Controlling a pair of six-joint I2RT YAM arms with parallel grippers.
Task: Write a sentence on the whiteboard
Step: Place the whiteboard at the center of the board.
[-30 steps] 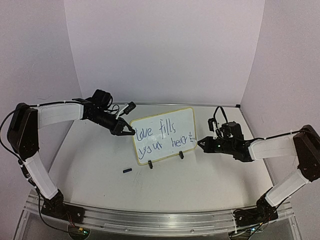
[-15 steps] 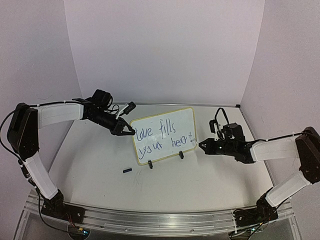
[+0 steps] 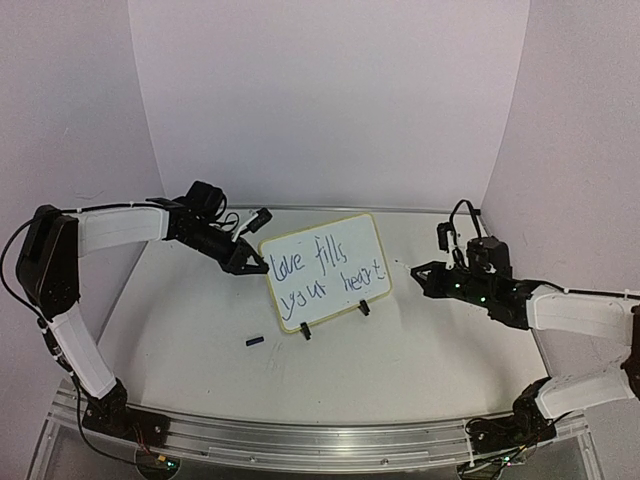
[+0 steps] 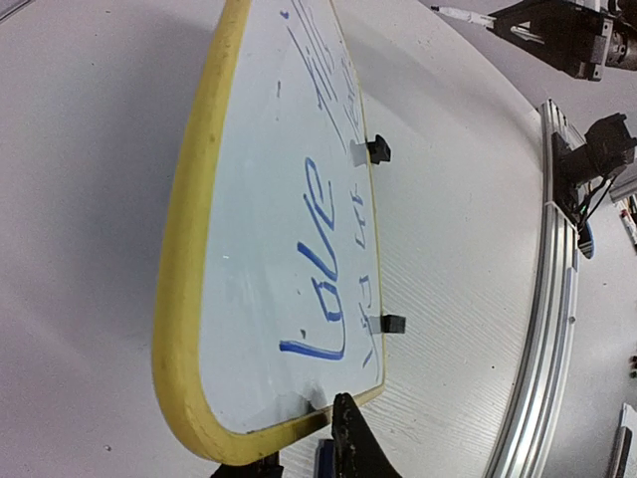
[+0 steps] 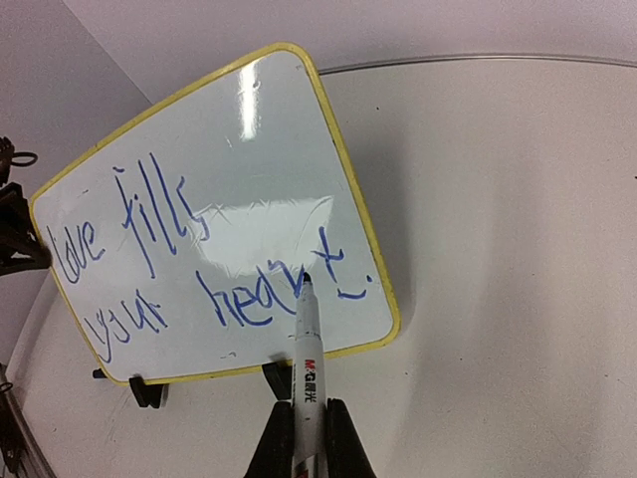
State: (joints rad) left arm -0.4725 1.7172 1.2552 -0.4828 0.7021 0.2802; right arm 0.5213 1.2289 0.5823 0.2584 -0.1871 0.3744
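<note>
pale lilac walls point(image 3: 330, 100) enclose one white table point(image 3: 430, 370) on three sides, with one metal rail point(image 3: 320, 440) along its near edge. two arms point(image 3: 110, 228) reach inward from the rail's ends. one whiteboard point(image 3: 326, 272) stands tilted back near the table's middle on two black clip feet point(image 3: 305, 331), well apart from the rail and the side walls. a yellow rim point(image 4: 189, 249) borders it. the sentence point(image 5: 199, 269), two blue lines reading "love fills / your heart", covers most of the face. left gripper point(image 3: 262, 268) meets the board's left edge; the wrist view appears to show its jaws clenched on the rim, one finger on either side. right gripper point(image 3: 418, 272) grasps one marker point(image 5: 309, 368), jaws closed round the barrel, the tip just beside the board's right edge with a gap between. one small dark piece point(image 3: 254, 341) lies on the table near the board's front left corner, apart from it.
</note>
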